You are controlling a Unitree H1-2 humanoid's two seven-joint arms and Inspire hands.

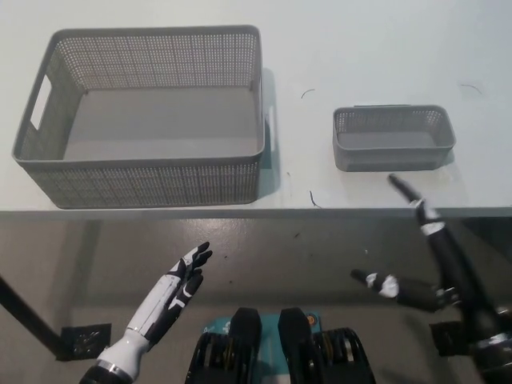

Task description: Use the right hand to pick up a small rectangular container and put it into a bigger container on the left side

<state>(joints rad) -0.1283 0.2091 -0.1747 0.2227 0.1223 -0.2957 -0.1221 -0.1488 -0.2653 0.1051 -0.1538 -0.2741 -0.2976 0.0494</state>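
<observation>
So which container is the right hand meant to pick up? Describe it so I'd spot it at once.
On the white table stand two grey mesh baskets. The small basket sits toward the right, just beyond the black right hand. It is much lower and narrower than the large basket on the left, which has handle cut-outs.

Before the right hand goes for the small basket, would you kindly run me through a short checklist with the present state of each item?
1. Small basket upright on the table, nothing visible inside: ok.
2. Right hand open and holding nothing: ok, fingers spread.
3. Right hand at the small basket: not ok, it is near the table edge, just short of the basket's front wall and not touching.
4. Big basket on the left shows nothing inside, room for the small one: ok.
5. Path between the baskets free of objects: ok.
6. Left hand out of the way: ok, open, below the table edge.
</observation>
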